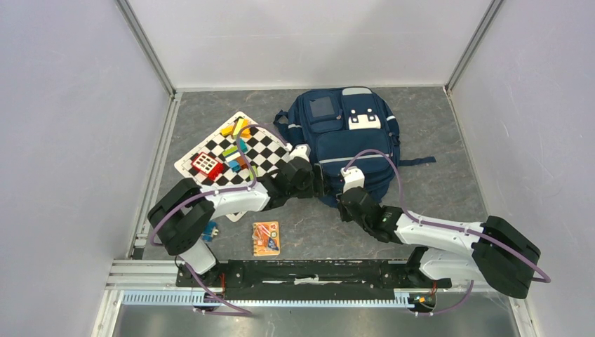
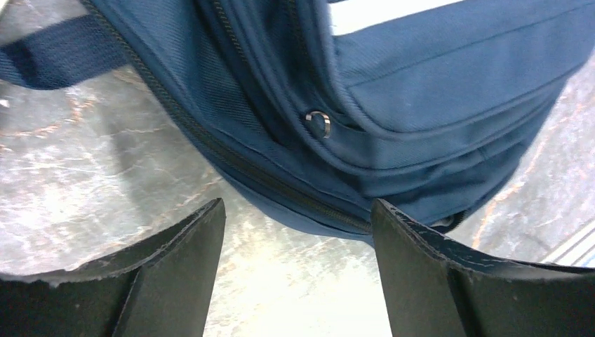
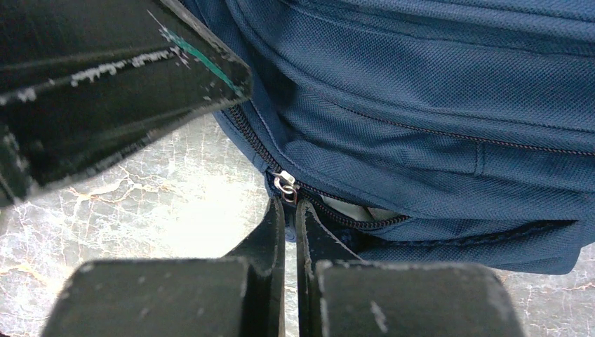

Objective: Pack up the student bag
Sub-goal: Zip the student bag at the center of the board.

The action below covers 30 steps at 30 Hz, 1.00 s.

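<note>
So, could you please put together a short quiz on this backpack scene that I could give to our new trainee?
1. True or false: the left gripper has its jaws open with nothing between them.
2. What lies on the chequered board to the left of the student bag?
3. The right gripper, shut, has its tips: A) on the chequered board; B) at the bag's far edge; C) at the zip slider on the bag's near edge.

Key: 1 true. 2 coloured blocks. 3 C.
</note>
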Tool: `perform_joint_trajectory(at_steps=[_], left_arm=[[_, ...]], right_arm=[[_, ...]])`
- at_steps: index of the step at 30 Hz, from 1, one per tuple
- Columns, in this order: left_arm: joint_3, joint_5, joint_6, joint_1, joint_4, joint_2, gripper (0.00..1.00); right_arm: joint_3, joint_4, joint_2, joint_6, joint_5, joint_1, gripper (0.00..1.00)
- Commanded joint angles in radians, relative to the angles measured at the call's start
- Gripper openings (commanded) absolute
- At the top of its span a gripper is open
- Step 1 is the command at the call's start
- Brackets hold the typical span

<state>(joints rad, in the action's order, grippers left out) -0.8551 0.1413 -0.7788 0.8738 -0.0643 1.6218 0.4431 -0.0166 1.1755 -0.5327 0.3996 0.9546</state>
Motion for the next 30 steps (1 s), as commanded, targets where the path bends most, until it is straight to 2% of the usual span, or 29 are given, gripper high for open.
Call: perform_joint_trajectory(at_steps=[1,6,8,11,15,20,23,27,30], left_arm=[[0.003,0.055,-0.104,0.034,-0.095,-0.008,0.82],[0.017,0.067,-0.171,0.052,-0.151,0.033,0.89],[0.012,0.063,-0.178,0.064,-0.16,0.055,0.89],[0.011,0.06,-0.193,0.081,-0.16,0.077,0.82],[0.026,0.057,-0.209,0.089,-0.176,0.089,0.69],[0.041,0.086,-0.203,0.088,-0.166,0.068,0.31],[0.037,0.1,-0.18,0.084,-0.136,0.042,0.16],[0.034,0.114,-0.144,0.079,-0.094,0.004,0.03],[0.034,0.126,-0.113,0.072,-0.057,-0.03,0.02]], right_arm=[[0.013,0.024,0.023,0.007,-0.033,-0.001,0.0],[0.011,0.025,0.02,0.007,-0.03,0.001,0.0],[0.013,0.024,0.02,0.008,-0.022,0.002,0.0],[0.023,0.025,0.017,0.013,0.016,0.007,0.0],[0.053,0.082,0.014,0.029,0.079,0.013,0.0],[0.091,0.191,0.004,0.04,0.159,0.015,0.0],[0.109,0.276,-0.025,0.042,0.199,0.015,0.0],[0.125,0.408,-0.059,0.055,0.29,0.013,0.0],[0.116,0.471,-0.075,0.063,0.344,0.004,0.0]])
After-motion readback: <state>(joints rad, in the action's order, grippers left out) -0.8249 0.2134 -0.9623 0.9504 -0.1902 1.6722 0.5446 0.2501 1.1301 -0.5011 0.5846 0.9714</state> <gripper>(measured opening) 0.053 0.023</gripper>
